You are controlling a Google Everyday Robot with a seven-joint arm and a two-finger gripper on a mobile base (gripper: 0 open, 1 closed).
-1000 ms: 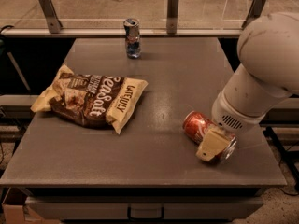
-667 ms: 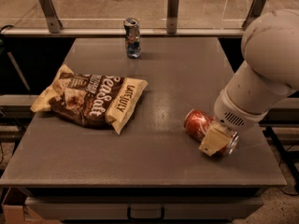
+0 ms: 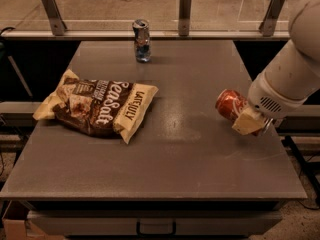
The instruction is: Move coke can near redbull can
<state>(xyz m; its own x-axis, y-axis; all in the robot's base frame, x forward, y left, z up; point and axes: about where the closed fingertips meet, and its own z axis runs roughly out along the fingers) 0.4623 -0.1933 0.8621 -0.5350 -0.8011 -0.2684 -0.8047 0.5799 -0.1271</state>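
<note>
The gripper (image 3: pixel 246 122) of the white robot arm (image 3: pixel 290 74) sits at the right edge of the grey table (image 3: pixel 200 154), its fingers clamped on the coke can (image 3: pixel 229 103). The can lies on its side in the grasp, red end pointing left toward the middle of the table, with 1 cream-coloured finger pad (image 3: pixel 245 124) pressed across its body. Against the view 1 second ago, can and gripper are both higher and further right in the picture. The can appears raised off the surface, though contact with the tabletop cannot be ruled out.

The redbull can (image 3: pixel 142 40) stands upright at the far edge of the table, just left of centre and well apart from the coke can, exactly where it stood before. The brown-and-cream chip bag (image 3: pixel 97 104) lies flat on the left half of the table and has not shifted either. Behind the table, 3 metal posts (image 3: pixel 185 6) hold a low glass barrier.
</note>
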